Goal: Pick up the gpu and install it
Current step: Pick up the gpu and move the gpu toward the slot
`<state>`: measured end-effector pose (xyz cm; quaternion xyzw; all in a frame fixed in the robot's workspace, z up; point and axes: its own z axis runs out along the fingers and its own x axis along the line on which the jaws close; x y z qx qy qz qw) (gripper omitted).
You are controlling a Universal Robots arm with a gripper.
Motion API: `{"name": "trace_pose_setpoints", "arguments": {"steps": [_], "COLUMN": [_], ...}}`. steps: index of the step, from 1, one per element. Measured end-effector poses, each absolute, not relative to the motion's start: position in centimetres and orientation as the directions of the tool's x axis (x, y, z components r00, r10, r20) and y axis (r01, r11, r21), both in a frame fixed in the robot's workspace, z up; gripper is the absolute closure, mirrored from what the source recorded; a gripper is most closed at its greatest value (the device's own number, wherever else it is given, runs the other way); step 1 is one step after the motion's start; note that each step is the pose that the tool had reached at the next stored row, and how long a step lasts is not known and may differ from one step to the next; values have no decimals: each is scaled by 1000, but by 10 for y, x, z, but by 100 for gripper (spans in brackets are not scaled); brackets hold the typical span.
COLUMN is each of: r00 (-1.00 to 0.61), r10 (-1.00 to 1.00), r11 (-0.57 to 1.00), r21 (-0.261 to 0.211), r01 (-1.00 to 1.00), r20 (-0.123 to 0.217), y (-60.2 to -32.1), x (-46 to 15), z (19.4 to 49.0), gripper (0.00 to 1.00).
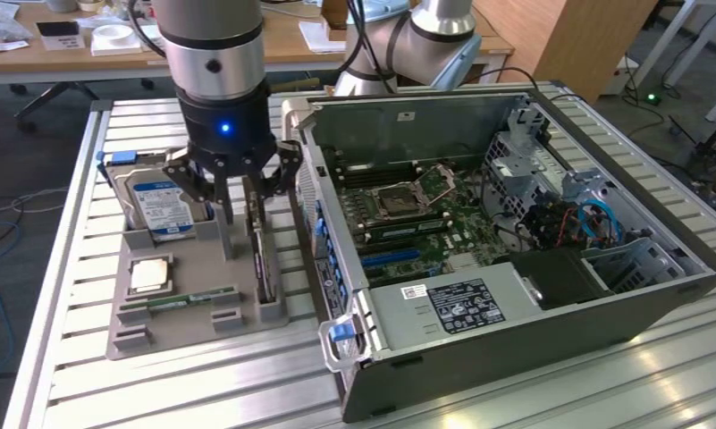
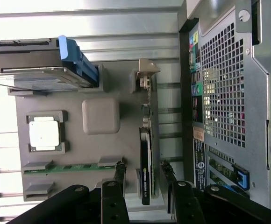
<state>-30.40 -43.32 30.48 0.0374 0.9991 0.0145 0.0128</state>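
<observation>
Single arm, gripper [image 1: 240, 213] hanging over the grey parts tray [image 1: 179, 338] on the slatted surface [image 1: 190, 389], just beside the open computer case [image 1: 644, 295]. The gpu [image 1: 262, 264] stands on its long edge in the tray slot nearest the case, seated and not yet lifted. From the wrist view the gpu [image 2: 145, 154] reads edge-on as a thin dark strip, with the lighter bracket end away from the gripper [image 2: 142, 164]. The fingers [image 2: 120, 170] are spread apart, one on each side of the card's dark half, with a gap visible on both sides, so there is no contact that I can confirm. Key relation: the card's long axis runs along the tray edge, parallel to the case wall [image 2: 229, 93], and the line between the fingers crosses its thin dimension squarely, so the card lies directly between and below the tips. Judged to be the grasp-approach stage, alignment looks good. The hard drive [image 1: 167, 206], processor chip [image 1: 151, 274] and memory stick [image 1: 190, 298] sit on the tray's far side from the case, well clear of the fingers.
</observation>
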Motion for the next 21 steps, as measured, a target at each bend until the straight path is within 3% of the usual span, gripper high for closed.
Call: {"name": "trace_pose_setpoints", "arguments": {"steps": [21], "r00": [-997], "r10": [75], "r11": [997], "r21": [30], "r01": [74], "r20": [-25], "y": [-433], "x": [-299], "z": [289], "gripper": [57]}}
